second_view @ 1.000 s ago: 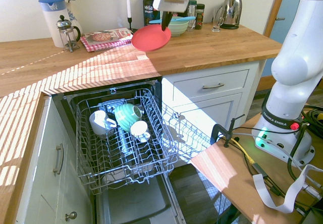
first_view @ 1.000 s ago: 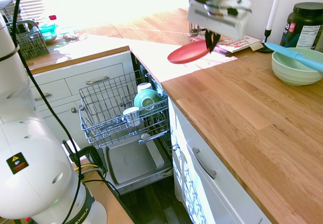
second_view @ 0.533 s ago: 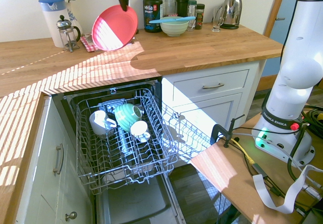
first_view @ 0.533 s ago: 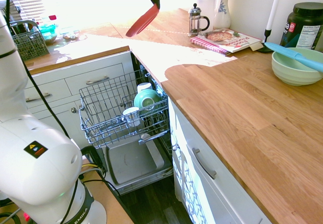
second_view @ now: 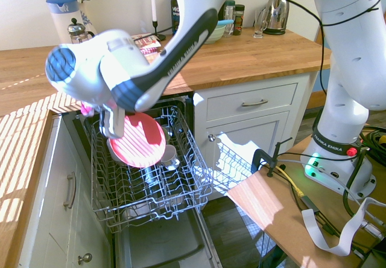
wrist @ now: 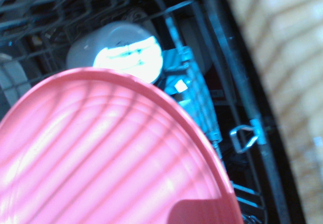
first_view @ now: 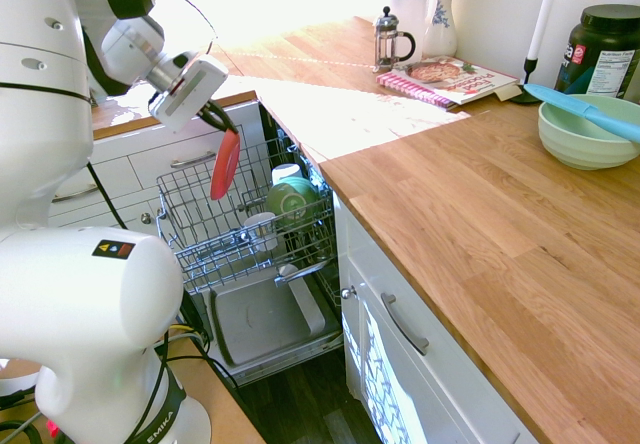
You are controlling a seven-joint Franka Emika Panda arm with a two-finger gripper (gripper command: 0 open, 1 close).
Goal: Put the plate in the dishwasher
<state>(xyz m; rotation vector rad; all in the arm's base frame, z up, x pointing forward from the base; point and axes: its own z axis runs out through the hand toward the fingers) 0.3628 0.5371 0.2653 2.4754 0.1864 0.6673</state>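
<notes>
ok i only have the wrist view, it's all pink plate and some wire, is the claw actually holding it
observer: yes, the claw is shut on the plate, gripping its top rim.
operator: how's it tilted
observer: nearly upright. It shows edge-on in the first exterior view, hanging over the dishwasher rack.
operator: anything in the way
observer: a teal cup and a white cup sit in the rack beside it. I cannot tell whether the plate touches them.
</notes>
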